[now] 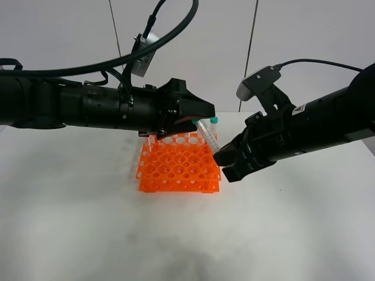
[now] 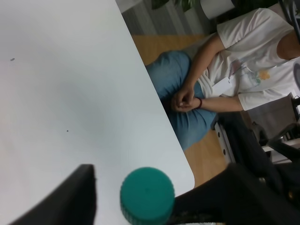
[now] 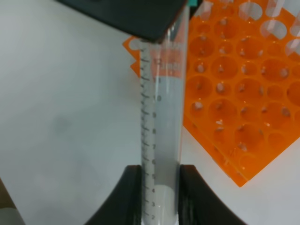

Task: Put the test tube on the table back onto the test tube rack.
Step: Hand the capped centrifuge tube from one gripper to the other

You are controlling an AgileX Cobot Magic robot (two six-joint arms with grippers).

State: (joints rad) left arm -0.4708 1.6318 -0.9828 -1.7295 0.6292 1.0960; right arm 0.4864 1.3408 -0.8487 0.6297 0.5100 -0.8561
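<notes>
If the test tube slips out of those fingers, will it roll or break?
The test tube looks like smooth clear plastic, so probably slippery yet unlikely to shatter. Round and slender, it would likely roll on the table.

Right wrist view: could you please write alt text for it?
The right gripper clamps a clear test tube near its tip; a dark finger of the left gripper covers its far end. The orange test tube rack lies beside it.

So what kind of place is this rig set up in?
Probably an indoor lab or robot test room: a white table with an orange tube rack, plain panelled walls behind, and a person seated by the table's edge on a wooden floor.
</notes>
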